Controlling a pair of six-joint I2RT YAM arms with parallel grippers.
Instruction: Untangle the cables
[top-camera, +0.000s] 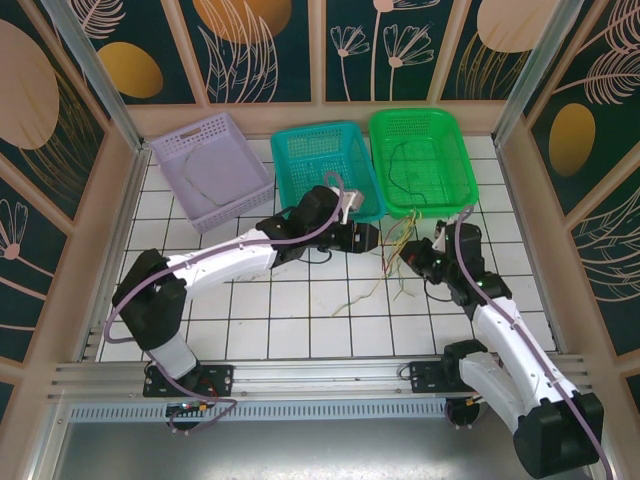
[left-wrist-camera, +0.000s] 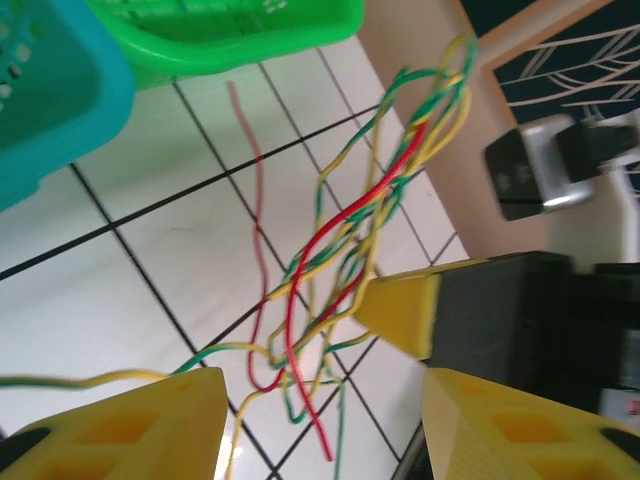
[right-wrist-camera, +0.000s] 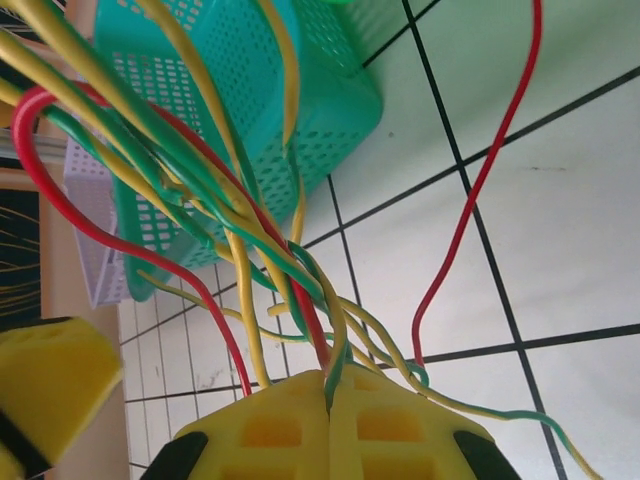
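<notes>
A dark cable (top-camera: 395, 165) is seen in the green basket (top-camera: 415, 113), a pale strand (top-camera: 200, 185) in the lilac basket (top-camera: 190, 128). The tangled cables (left-wrist-camera: 370, 210) (green, yellow, red) are pinched in the closed right hand (right-wrist-camera: 330, 395), trailing onto the table (top-camera: 300, 310). The left hand (left-wrist-camera: 325, 390) is held part open beside them.

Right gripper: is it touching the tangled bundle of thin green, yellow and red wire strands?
Touching. In the right wrist view the right gripper is closed, with the bundle of wire strands pinched in the seam between its yellow fingers.
</notes>
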